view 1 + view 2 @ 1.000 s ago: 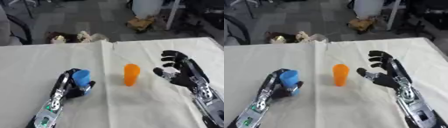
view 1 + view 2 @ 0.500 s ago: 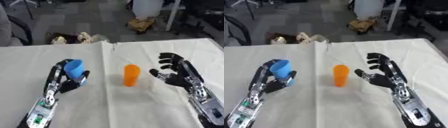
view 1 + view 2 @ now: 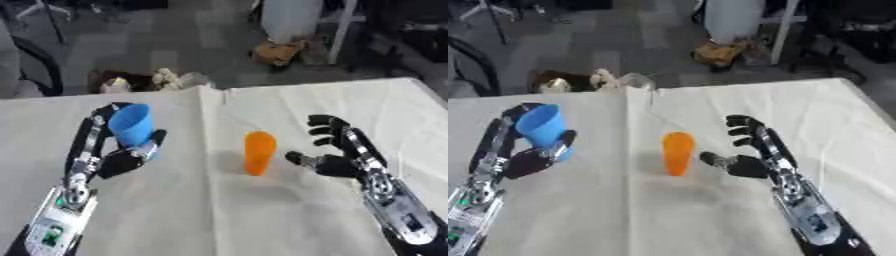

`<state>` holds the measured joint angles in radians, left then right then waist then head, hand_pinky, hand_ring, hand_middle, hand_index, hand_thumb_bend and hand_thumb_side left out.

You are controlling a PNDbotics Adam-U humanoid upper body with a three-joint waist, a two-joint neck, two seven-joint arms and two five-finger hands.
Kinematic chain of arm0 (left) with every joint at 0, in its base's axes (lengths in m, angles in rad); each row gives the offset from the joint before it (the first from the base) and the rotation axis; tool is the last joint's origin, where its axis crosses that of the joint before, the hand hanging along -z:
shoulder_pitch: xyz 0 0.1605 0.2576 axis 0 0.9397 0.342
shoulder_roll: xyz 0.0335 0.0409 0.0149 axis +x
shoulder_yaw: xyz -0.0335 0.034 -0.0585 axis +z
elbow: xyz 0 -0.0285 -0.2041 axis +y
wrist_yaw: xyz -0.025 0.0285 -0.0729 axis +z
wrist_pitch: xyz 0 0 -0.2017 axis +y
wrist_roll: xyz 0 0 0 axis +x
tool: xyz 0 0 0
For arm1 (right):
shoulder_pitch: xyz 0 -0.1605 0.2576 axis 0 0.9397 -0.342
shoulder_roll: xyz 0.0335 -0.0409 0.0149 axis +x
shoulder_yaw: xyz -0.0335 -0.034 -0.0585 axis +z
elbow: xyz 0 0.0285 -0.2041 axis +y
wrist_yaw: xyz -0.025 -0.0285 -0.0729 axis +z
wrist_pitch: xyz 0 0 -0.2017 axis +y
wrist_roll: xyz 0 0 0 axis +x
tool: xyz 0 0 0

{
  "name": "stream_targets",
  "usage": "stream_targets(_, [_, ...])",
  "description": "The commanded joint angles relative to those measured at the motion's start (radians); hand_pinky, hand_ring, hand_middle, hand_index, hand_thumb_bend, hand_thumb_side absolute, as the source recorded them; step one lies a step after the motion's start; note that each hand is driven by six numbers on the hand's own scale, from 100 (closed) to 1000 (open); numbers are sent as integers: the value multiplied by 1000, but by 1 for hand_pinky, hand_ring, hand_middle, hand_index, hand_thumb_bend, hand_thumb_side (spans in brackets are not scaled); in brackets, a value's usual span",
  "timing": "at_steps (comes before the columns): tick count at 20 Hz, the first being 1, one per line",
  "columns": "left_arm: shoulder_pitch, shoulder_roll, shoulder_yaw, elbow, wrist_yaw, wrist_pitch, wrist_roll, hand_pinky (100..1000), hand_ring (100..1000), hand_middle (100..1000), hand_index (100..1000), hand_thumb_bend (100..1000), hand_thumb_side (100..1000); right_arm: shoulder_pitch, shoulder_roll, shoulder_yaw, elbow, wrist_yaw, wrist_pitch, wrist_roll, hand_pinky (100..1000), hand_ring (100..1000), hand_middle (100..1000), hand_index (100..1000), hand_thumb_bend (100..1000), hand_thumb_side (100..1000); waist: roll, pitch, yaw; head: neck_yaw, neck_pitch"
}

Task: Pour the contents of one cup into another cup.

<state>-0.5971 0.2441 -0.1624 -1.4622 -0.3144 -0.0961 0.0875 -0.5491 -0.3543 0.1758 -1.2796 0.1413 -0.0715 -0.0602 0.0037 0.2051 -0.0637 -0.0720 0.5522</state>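
Pour not begun: left hand [image 3: 122,159] grips the blue cup [image 3: 132,124], lifted clear of the bench [image 3: 219,215] toward its left edge, roughly upright; orange cup [image 3: 257,152] stands mid-bench, right hand [image 3: 337,160] open just beside it, not touching

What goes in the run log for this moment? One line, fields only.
left hand: holds blue cup off table | orange cup: upright, untouched | right hand: open beside it | pour: not begun

Both arms are silver metal with dark joints; the left hand [image 3: 121,159] and right hand [image 3: 337,159] have black fingers.
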Motion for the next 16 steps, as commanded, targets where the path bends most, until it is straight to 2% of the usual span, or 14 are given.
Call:
stream_targets(1, [-10,27,-4,-42,12,2,-16,245,284,238,703,262,100,-28,-1,5,28,63,-15,6,713,797,780,848,750,319,-1,-22,4,-8,-11])
stream_targets(7, [-9,21,-7,-52,22,8,-26,262,283,237,703,264,100,-57,26,15,77,162,-39,2,837,874,793,853,773,343,-3,-24,14,-14,-16])
stream_targets(16, [-10,12,-10,-50,27,11,-30,280,281,233,703,257,100,-81,66,26,124,205,-64,-11,851,884,793,850,775,350,4,-26,28,-21,-19])
